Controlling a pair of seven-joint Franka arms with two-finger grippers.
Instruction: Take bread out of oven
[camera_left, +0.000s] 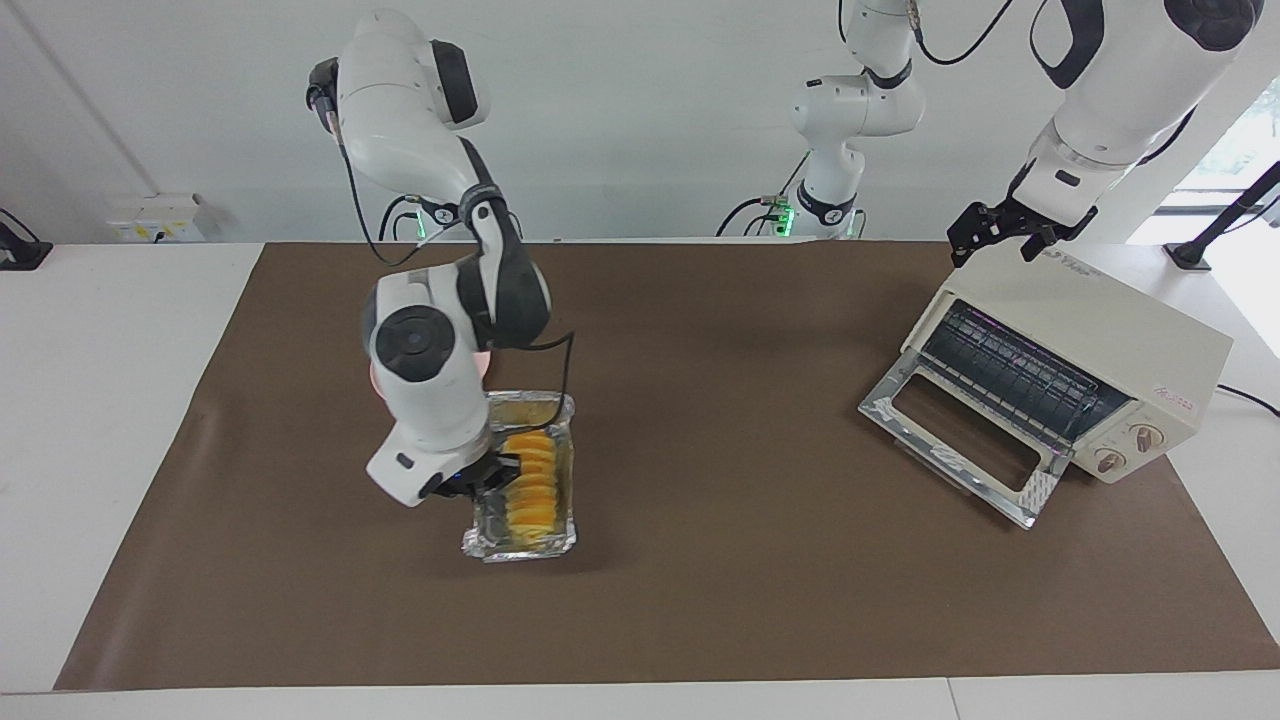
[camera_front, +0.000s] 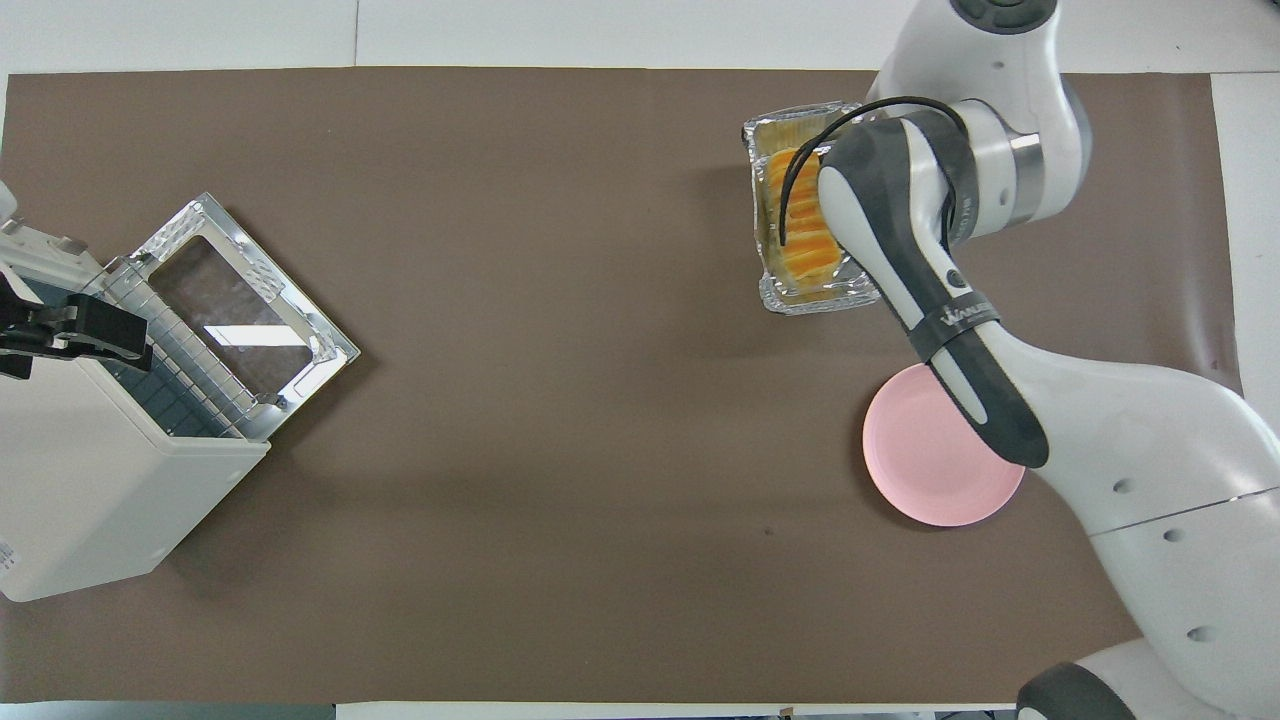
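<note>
The bread (camera_left: 531, 482) lies in a crinkled silver foil tray (camera_left: 520, 545) held above the brown mat, toward the right arm's end of the table. My right gripper (camera_left: 498, 468) is raised, holding the tray by its side edge. In the overhead view the right arm covers its hand and part of the bread (camera_front: 800, 240). The oven (camera_left: 1130, 345) stands at the left arm's end with its glass door (camera_left: 950, 445) dropped open and the wire rack (camera_left: 1020, 380) bare. My left gripper (camera_left: 995, 240) hangs open just above the oven's top edge, and also shows in the overhead view (camera_front: 75, 335).
A pink plate (camera_front: 925, 470) lies nearer to the robots than the foil tray (camera_front: 810, 298), partly under the right arm. The oven (camera_front: 90, 480) and its open door (camera_front: 240, 320) take up the left arm's end. A third arm stands at the table's robot side.
</note>
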